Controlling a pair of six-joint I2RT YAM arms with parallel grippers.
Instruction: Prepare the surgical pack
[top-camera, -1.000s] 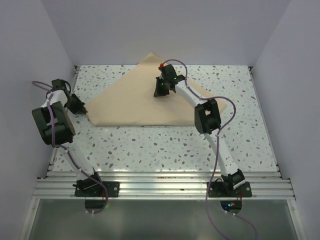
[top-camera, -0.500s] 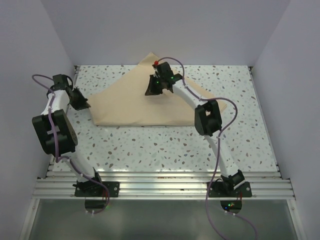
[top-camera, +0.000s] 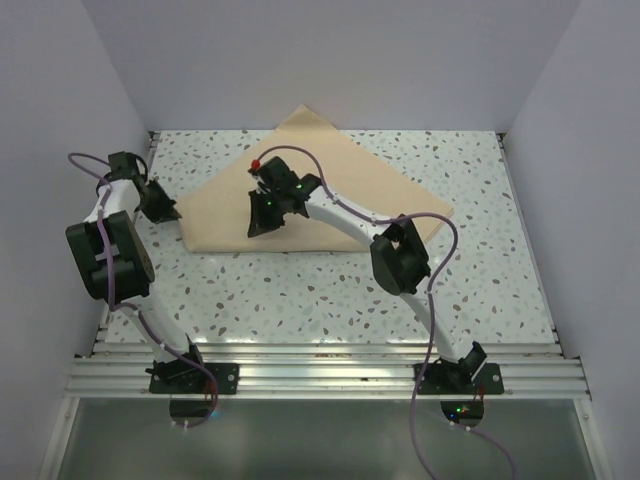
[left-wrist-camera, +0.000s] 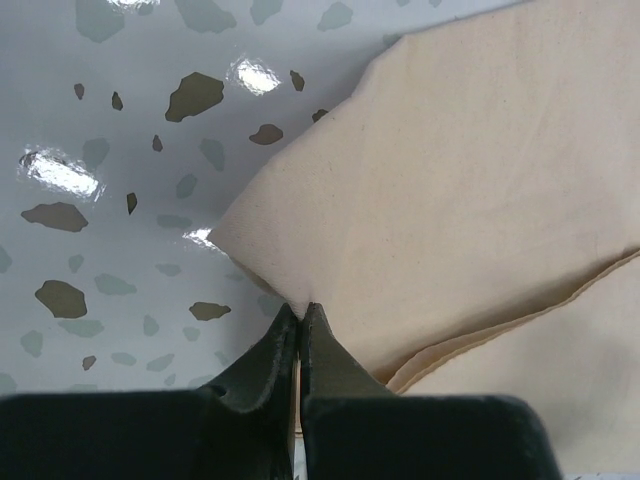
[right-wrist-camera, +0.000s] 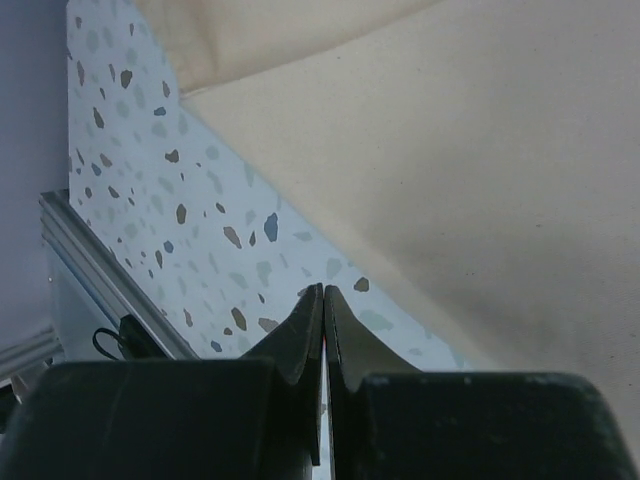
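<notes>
This is a robotics lab test cell rather than a lived-in room. A speckled terrazzo-pattern bench (top-camera: 300, 300) is boxed in by plain pale walls (top-camera: 330, 60) on its left, far and right sides. A ribbed aluminium rail (top-camera: 330, 372) runs along the bench's near edge. Two slim white-and-black robot arms, the left arm (top-camera: 105, 255) and the right arm (top-camera: 400, 262), are bolted to that rail and trail purple cables (top-camera: 418, 430). No household furnishings appear anywhere around the bench.

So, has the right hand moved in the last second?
Yes. The right hand has swung left and nearer the aluminium rail, from the far part of the fabric sheet to its near edge.
</notes>
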